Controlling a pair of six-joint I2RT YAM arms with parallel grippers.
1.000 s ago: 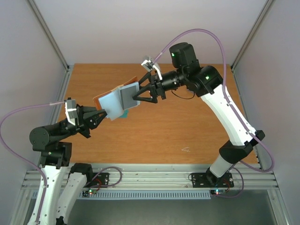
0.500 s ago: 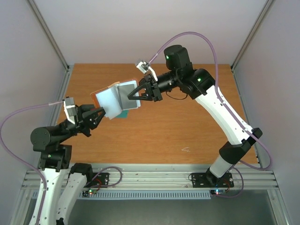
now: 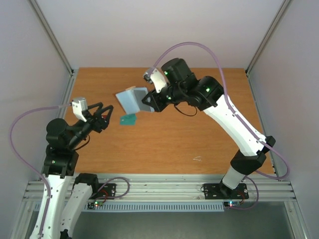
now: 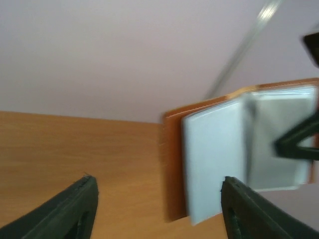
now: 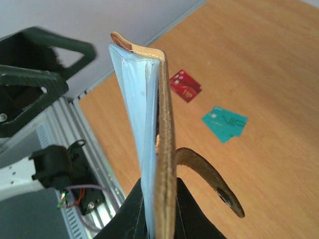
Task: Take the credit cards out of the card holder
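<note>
Currently the right gripper is clamped on one edge of the card holder, holding it lifted off the table. The holder is unfolded, with its pale lining facing the left arm. In the right wrist view it is seen edge-on, with the snap tab hanging loose. The left gripper has its jaws spread and holds nothing; it sits apart from the holder. A pair of overlapping teal-green cards and a pair of overlapping reddish cards lie flat on the table, near each other but not touching.

Bright, even light; card holder looks blurred.
</note>
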